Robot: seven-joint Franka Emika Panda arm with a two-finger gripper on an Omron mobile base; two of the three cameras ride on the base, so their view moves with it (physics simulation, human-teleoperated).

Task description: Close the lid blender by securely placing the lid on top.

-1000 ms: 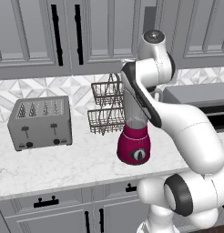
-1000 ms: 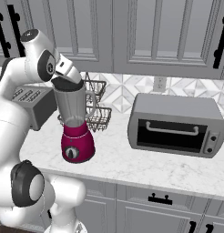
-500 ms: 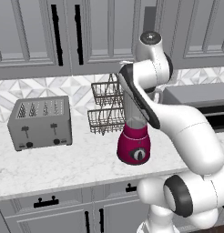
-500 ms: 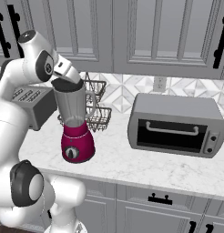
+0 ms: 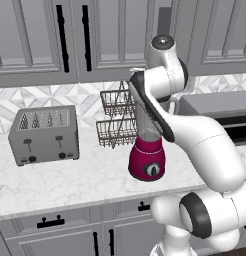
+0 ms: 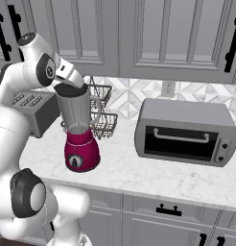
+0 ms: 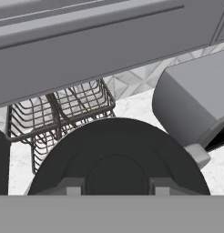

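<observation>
Right under the claw (image 6: 72, 87) sits the black domed lid (image 7: 118, 157), seemingly pinched between its fingers, atop the magenta-based clear-jar blender (image 6: 80, 129).

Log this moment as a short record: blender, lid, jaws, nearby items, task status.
blender: upright on the marble counter, magenta base, clear jar with side handle
lid: black disc at the jar's rim, right under the hand
gripper: at the jar top over the lid; cannot tell whether the jaws are open or shut
behind blender: two-tier wire rack
left of blender: grey toaster
right of blender: toaster oven
task status: lid at the rim; seating not confirmable
</observation>
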